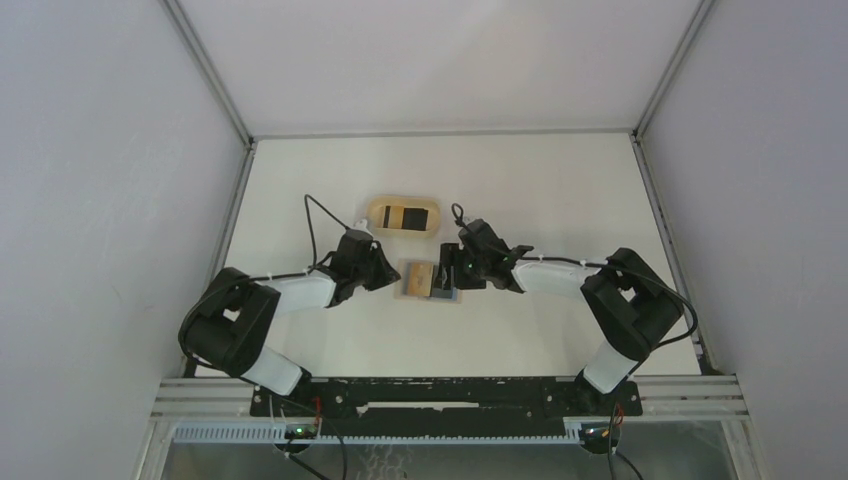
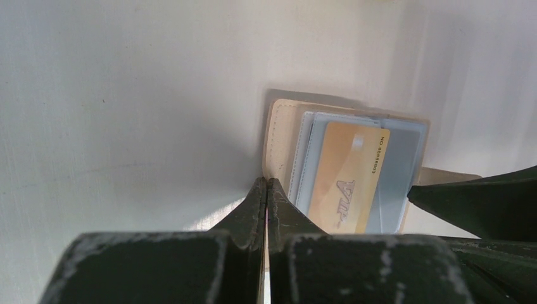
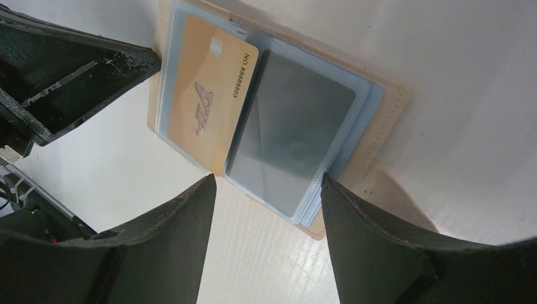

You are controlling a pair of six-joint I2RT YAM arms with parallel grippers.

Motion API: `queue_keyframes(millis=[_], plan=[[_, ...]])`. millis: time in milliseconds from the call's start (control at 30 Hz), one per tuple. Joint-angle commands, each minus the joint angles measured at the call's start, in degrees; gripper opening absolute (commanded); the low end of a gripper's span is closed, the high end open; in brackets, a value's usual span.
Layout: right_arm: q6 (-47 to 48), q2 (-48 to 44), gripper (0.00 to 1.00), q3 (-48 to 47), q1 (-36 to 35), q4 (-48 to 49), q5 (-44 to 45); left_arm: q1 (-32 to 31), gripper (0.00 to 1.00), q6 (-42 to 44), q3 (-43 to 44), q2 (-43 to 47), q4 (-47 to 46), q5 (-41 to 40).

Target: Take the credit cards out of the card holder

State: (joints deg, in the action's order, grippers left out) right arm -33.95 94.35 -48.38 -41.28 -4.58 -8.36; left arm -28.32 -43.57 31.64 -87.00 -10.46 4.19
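Both arms reached inward from the lower corners of the frame. At centre, the left gripper point(image 2: 266, 185) was clenched on the edge of the open card holder point(image 1: 422, 281). The right gripper point(image 3: 269, 180) hung spread over its gold card point(image 3: 206, 95) and grey card point(image 3: 291, 133). Higher up on the table point(image 1: 560, 200) sat an oval tray point(image 1: 375, 215).

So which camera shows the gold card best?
Right wrist: the gold card is large and sharp, its number legible. Left wrist shows it smaller and at a slant. Top view: too small to make out.
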Motion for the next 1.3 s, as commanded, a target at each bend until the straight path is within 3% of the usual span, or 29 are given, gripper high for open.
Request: queue_keyframes(millis=[0, 667, 933, 1267], plan=[[-0.2, 0.5, 0.71, -2.9, -0.4, 1.3, -1.7, 0.0, 0.00, 1.4, -1.2, -3.1, 8.2, -1.6], [-0.1, 1.2, 0.70, -10.2, -2.1, 4.0, -7.2, 0.0, 0.00, 1.6, -1.0, -3.9, 7.8, -1.3], [1.5, 1.1, 0.70, -10.4, -1.3, -2.6, 1.3, 0.0, 0.00, 1.5, -1.4, -3.8, 7.5, -1.3], [-0.2, 1.4, 0.70, -5.2, 2.5, -3.8, 4.4, 0.0, 0.00, 1.5, -1.3, -4.5, 7.1, -1.0]])
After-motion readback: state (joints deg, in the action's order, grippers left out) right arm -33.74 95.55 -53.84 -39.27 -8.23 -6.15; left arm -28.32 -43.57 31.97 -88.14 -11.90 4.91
